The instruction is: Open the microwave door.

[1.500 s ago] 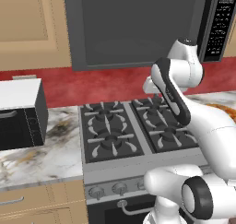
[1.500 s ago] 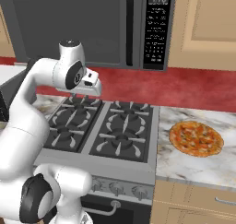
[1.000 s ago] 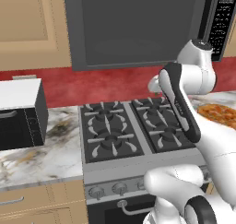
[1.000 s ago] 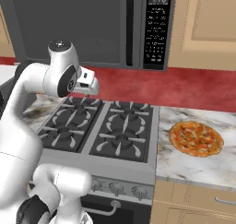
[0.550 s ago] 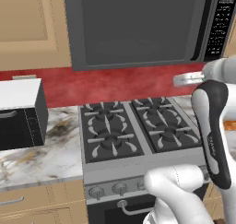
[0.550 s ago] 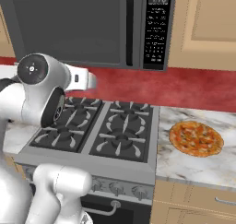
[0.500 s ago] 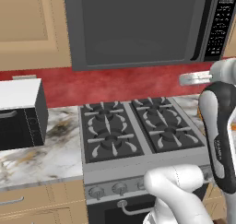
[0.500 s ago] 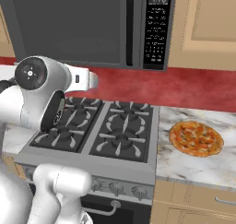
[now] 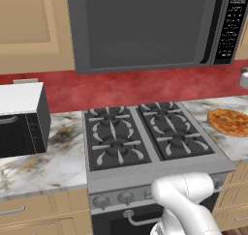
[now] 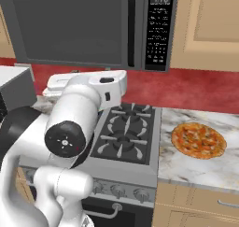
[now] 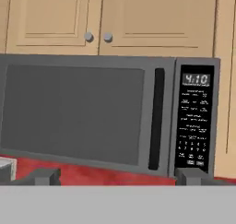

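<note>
Arm swung right, microwave door (shut) beyond jaws

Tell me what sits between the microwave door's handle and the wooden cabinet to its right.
The black keypad panel with its clock display lies between the handle and the cabinet, clearest in the hand view.

Microwave door in front of me looks like smooth dark grey metal, matt, with darker see-through window. Its handle is black, a bit shiny, like plastic. Cupboards above look like pale smooth wood with round metal knobs. Counter looks like shiny marble, white with brown streaks. Stove has dull grey metal grates. Wall behind is red and rough-looking. My arm is smooth glossy white.
</note>
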Motion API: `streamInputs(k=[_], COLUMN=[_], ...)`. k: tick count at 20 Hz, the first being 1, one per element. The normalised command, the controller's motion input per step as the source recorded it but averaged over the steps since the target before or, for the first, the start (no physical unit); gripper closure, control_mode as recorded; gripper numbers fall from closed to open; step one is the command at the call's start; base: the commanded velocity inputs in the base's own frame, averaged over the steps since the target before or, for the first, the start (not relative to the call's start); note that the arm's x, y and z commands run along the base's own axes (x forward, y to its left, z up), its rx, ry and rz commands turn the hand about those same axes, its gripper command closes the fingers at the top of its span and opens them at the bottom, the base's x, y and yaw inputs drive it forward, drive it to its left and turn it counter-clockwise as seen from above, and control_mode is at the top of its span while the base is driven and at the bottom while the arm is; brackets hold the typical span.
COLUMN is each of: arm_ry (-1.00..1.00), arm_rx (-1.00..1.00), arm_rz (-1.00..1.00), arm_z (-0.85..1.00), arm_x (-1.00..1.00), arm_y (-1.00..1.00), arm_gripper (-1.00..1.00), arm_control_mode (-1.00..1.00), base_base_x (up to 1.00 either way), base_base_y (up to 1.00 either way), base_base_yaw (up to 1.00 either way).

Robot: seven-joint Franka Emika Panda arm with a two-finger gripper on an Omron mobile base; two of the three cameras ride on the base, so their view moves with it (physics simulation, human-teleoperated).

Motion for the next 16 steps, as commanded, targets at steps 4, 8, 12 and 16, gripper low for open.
streamInputs(k=[4,8,12,16], arm_ry=[-0.41,-0.14,-0.05,0.00], arm_rx=[0.01,0.02,0.04,0.02], arm_rz=[0.00,0.00,0.00,0.00], arm_z=[0.00,0.14,0.36,0.25], arm_x=[0.12,0.50,0.48,0.54], arm_y=[-0.09,-0.21,-0.24,-0.13], arm_gripper=[-1.00,-1.00,-1.00,-1.00], arm_control_mode=[-1.00,-1.00,-1.00,-1.00], base_base_x=[0.00,0.00,0.00,0.00], base_base_y=[0.00,0.00,0.00,0.00], base_base_yaw=[0.00,0.00,0.00,0.00])
